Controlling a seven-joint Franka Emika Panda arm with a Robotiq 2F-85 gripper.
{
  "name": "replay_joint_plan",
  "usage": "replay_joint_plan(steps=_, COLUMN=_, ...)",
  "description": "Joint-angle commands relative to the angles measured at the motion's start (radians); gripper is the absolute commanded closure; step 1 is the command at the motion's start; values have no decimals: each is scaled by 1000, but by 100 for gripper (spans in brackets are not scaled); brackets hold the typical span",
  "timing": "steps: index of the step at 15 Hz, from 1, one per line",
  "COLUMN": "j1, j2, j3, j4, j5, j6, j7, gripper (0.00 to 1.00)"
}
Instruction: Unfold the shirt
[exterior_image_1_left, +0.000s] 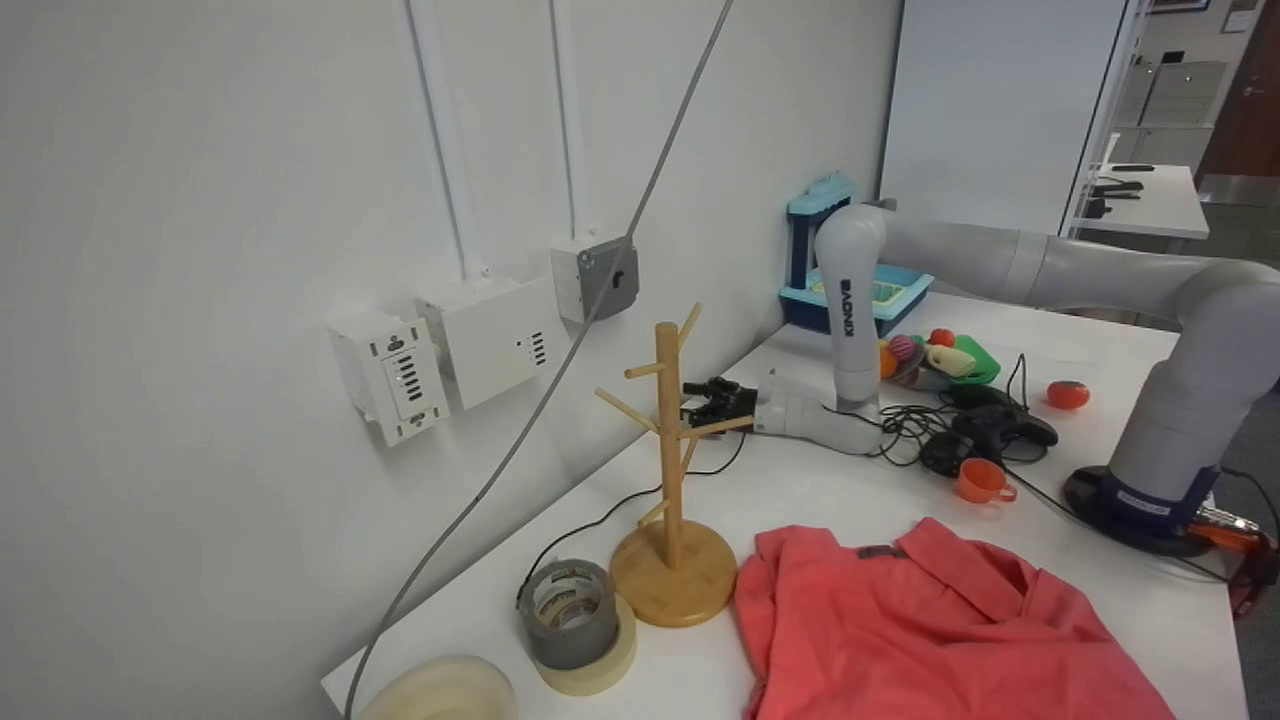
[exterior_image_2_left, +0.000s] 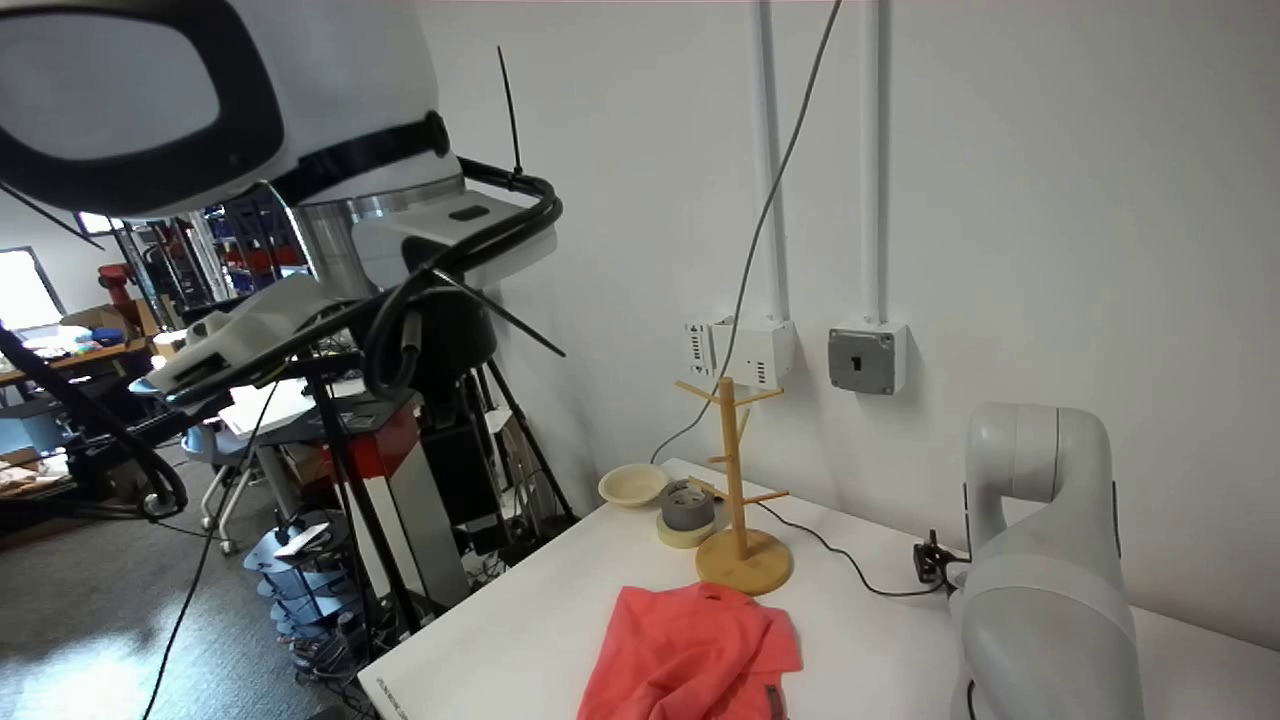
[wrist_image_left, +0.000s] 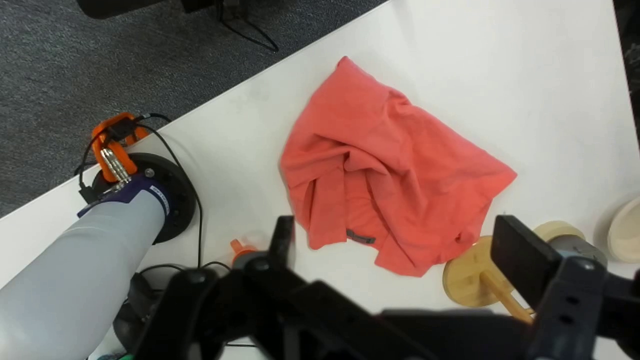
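The salmon-red shirt (wrist_image_left: 400, 165) lies crumpled and folded over itself on the white table in the wrist view. Its collar with a dark label faces the bottom of that view, and a pointed corner reaches right. No printed mark shows. The shirt also shows in both exterior views (exterior_image_1_left: 930, 640) (exterior_image_2_left: 690, 655), cut off by the lower edge in each. My gripper (wrist_image_left: 395, 220) is open and empty, its two black fingers wide apart, above the table and touching nothing. The arm hangs at the upper left in an exterior view, where its fingertips cannot be made out.
The wooden mug-tree stand (exterior_image_1_left: 672, 570) is right beside the shirt. Tape rolls (exterior_image_1_left: 570, 615) and a pale bowl (exterior_image_2_left: 634, 485) stand beyond it. A white Kinova arm (exterior_image_1_left: 1160, 440) rests on the table, with cables, an orange cup (exterior_image_1_left: 983, 481) and toy food near it.
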Motion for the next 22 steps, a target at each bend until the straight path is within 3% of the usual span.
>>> replay_joint_plan(steps=1, j1=-18, j2=1, j3=16, j4=-1, j5=2, j6=4, j7=5, gripper=0)
replay_joint_plan(steps=5, j1=-21, j2=2, j3=24, j4=1, j5=-3, j6=-5, j7=14, gripper=0)
replay_joint_plan(steps=6, j1=-26, j2=177, j3=-15, j4=57, j5=-26, j6=114, j7=-45, gripper=0)
replay_joint_plan(steps=9, j1=-26, j2=281, j3=-29, j4=97, j5=-17, j6=182, j7=-45, gripper=0)
replay_joint_plan(steps=10, j1=-26, j2=164, j3=-9, j4=27, j5=-11, j6=155, j7=-19, gripper=0)
replay_joint_plan(steps=13, j1=-28, j2=278, j3=-15, j4=69, j5=-12, j6=193, j7=-21, gripper=0)
replay_joint_plan(steps=18, j1=-29, j2=304, j3=-16, j4=91, j5=-23, j6=197, j7=-29, gripper=0)
replay_joint_plan(steps=22, j1=-19, j2=365, j3=12, j4=45, j5=-22, j6=263, j7=20, gripper=0)
